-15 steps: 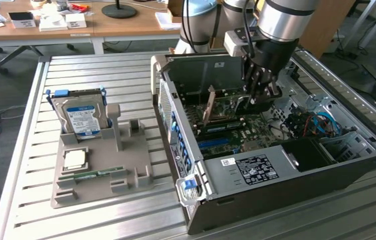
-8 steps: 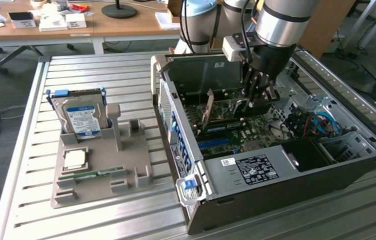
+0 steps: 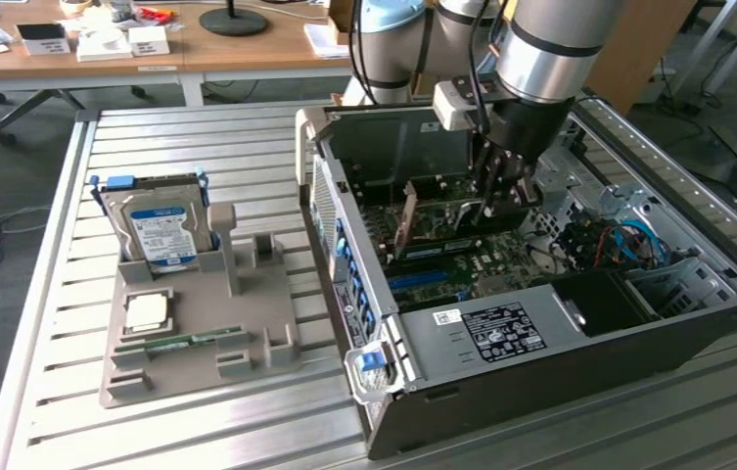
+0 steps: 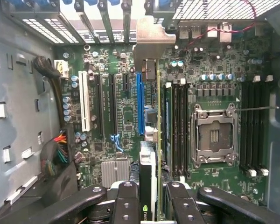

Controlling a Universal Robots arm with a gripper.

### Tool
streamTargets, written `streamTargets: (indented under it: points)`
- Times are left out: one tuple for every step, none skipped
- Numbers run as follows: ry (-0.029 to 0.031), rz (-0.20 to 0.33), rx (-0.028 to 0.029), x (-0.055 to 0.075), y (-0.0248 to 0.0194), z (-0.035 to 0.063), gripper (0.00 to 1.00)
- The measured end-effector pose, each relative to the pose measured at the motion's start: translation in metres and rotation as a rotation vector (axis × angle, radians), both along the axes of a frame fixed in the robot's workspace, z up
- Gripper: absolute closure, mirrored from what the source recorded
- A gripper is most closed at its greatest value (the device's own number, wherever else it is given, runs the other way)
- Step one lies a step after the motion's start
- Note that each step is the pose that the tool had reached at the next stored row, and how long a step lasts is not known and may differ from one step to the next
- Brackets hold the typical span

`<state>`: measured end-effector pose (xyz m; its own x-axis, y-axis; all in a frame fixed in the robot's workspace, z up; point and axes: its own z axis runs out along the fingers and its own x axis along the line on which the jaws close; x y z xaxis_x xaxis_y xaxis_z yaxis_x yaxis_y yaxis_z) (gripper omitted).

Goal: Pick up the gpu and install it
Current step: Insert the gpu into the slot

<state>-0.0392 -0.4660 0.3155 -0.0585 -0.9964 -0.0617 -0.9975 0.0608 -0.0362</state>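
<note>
Slatted metal bench [image 3: 211,431], wooden desks behind: open computer case [image 3: 499,343] and grey parts holder [image 3: 185,367], with my gripper [image 3: 505,196] inside the case.

Holder contents: one silver hard drive [image 3: 160,230] with a blue label, standing upright in a rear slot; one square processor [image 3: 146,311] lying flat in a front pocket; one narrow green RAM stick [image 3: 192,340] just beside it. Case contents: motherboard [image 4: 126,116] with empty processor socket [image 4: 213,135], cable bundles, and the gpu [image 4: 149,158]. The gpu stands on edge over the motherboard, running along the blue slot [image 4: 140,102], its pale metal bracket [image 4: 149,46] toward the rear slot openings; I cannot tell whether it is seated. My gripper is clamped on the gpu, one black finger [image 4: 126,200] on each face of the card.
</note>
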Motion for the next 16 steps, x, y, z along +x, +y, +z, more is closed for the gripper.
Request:
streamTargets:
  points:
    - [0.0005, 0.0, -0.0001, 0.0, 0.0, -0.0015, 0.73]
    - [0.001, 0.0, -0.0001, 0.0, 0.0, -0.0031, 0.73]
    - [0.0015, 0.0, -0.0002, 0.0, 0.0, -0.0047, 0.73]
    - [0.002, 0.0, -0.0002, -0.001, 0.0, -0.0065, 0.73]
    - [0.0025, 0.0, -0.0002, -0.001, 0.0, -0.0081, 0.73]
    - [0.003, 0.0, -0.0003, -0.001, 0.0, -0.0096, 0.73]
    - [0.0035, 0.0, -0.0004, -0.001, 0.0, -0.011, 0.73]
    - [0.0054, 0.0, -0.001, -0.004, 0.0, -0.0175, 0.73]
    - [0.0059, 0.0, -0.0012, -0.006, 0.0, -0.021, 0.73]
    - [0.0065, 0.0, -0.0013, -0.009, 0.0, -0.0253, 0.73]
    - [0.0066, 0.0, -0.0014, -0.009, 0.0, -0.0257, 0.73]
    - [0.0067, 0.0, -0.0015, -0.009, 0.0, -0.0256, 0.73]
    - [0.0067, 0.0, -0.0015, -0.009, 0.0, -0.0256, 0.73]
    - [0.0067, 0.0, -0.0015, -0.01, 0.0, -0.0257, 0.73]
    - [0.0066, 0.0, -0.0014, -0.01, 0.0, -0.0257, 0.73]
    - [0.0066, 0.0, -0.0013, -0.01, 0.0, -0.0258, 0.73]
